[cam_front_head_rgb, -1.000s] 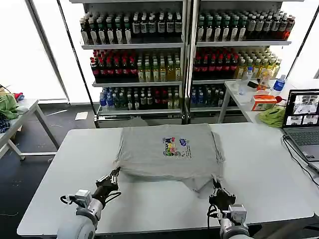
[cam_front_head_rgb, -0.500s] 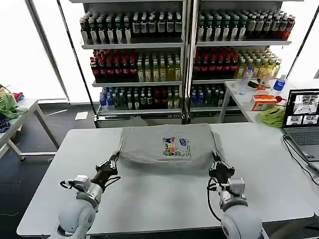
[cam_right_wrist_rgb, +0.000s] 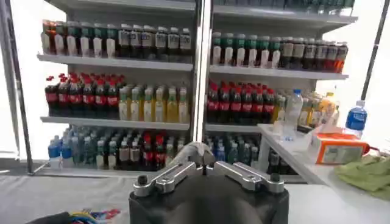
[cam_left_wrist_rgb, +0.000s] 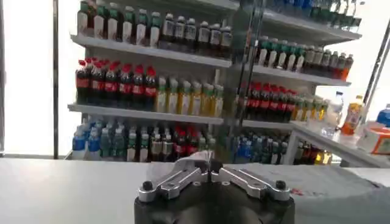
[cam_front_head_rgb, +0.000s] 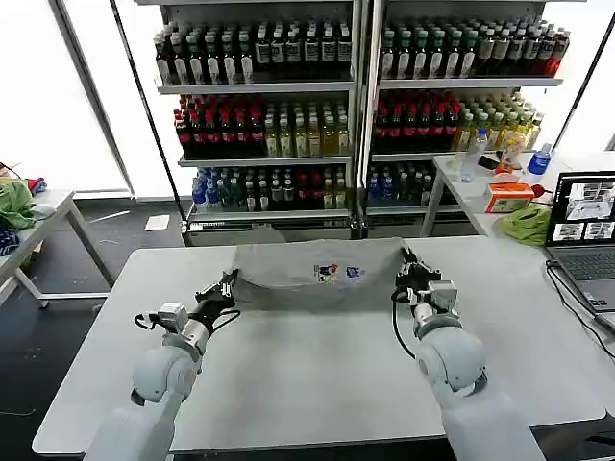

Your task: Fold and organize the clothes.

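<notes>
A grey T-shirt (cam_front_head_rgb: 317, 274) with a small multicoloured chest print lies folded along the far side of the white table (cam_front_head_rgb: 317, 365). My left gripper (cam_front_head_rgb: 229, 281) is shut on the shirt's left corner, with a tuft of grey cloth (cam_left_wrist_rgb: 204, 159) pinched between the tips. At the shirt's right corner my right gripper (cam_front_head_rgb: 405, 261) is shut on the fabric too, a bunch of grey cloth (cam_right_wrist_rgb: 194, 151) rising from its tips. The print (cam_right_wrist_rgb: 91, 216) shows beside the right wrist.
Drink shelves (cam_front_head_rgb: 356, 106) stand behind the table. A laptop (cam_front_head_rgb: 584, 235) sits at the table's right edge with a cable (cam_front_head_rgb: 577, 307) trailing forward. A side table (cam_front_head_rgb: 500, 192) at right holds bottles, an orange box and a green cloth (cam_front_head_rgb: 527, 226).
Both grippers have carried the shirt's near edge away from me, toward the far edge, folding the shirt over itself into a narrower band. The shirt now covers less of the table.
</notes>
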Robot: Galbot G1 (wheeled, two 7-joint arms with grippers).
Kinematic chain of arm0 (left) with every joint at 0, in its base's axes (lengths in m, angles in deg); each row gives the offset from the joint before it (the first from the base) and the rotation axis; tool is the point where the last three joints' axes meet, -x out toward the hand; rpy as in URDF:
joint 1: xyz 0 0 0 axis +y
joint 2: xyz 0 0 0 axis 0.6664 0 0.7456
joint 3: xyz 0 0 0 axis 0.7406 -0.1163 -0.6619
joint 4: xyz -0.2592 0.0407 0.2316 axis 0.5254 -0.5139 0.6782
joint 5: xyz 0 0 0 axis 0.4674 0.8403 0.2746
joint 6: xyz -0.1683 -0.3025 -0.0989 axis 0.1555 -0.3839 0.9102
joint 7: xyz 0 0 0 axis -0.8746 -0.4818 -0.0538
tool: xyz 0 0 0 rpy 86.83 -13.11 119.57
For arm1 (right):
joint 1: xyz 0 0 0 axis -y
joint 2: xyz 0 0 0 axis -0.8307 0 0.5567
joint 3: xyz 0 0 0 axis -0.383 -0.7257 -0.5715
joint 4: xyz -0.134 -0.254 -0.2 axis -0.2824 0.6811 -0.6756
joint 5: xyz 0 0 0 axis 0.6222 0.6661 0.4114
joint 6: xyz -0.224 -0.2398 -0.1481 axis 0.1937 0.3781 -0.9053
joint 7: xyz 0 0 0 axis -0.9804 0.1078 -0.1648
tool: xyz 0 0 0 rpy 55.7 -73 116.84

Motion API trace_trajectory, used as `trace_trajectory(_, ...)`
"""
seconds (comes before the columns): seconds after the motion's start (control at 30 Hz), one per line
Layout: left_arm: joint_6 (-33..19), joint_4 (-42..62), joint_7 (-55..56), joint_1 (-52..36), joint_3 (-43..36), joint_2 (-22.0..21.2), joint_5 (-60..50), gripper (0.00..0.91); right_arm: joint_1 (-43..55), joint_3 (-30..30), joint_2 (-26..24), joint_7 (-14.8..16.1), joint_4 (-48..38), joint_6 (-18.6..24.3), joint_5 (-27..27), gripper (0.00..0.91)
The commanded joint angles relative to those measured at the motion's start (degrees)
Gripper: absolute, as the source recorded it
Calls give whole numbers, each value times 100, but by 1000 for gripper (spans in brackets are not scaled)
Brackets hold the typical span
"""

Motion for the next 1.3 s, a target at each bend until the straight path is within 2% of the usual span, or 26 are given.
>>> trace_trajectory(0.03,71,1044,-69,-832,-403,28,181,0,698,-46,148,37,-1079,-43,-169,0)
trace_trajectory(0.33,198,1477,-40,-1194,-700,53,297,10,1018,-84,408,117,-1785,-113,-334,0)
trace_trajectory(0.57,209,1807,-56,-1368,-800,13,308,20,1208,-75,628,59,-2259,-221,-666,10)
trace_trajectory(0.6,210,1920,-54,-1406,-814,3,308,373,1283,-64,682,55,-2363,-209,-678,242)
trace_trajectory(0.63,213,2019,-51,-1445,-817,-19,304,907,1346,-57,727,48,-2491,-191,-690,625)
trace_trajectory(0.67,223,2062,-40,-1480,-818,-37,302,907,1381,-44,779,38,-2554,-181,-709,907)
trace_trajectory(0.87,430,2021,90,-1570,-834,-21,309,907,1611,41,1114,-281,-2950,-118,-1093,907)
trace_trajectory(0.97,596,1812,153,-1512,-833,39,340,907,1594,21,1175,-441,-2839,-134,-1395,907)
trace_trajectory(1.3,763,1364,284,-1278,-762,123,310,907,1219,10,1080,-878,-2100,-259,-1567,907)
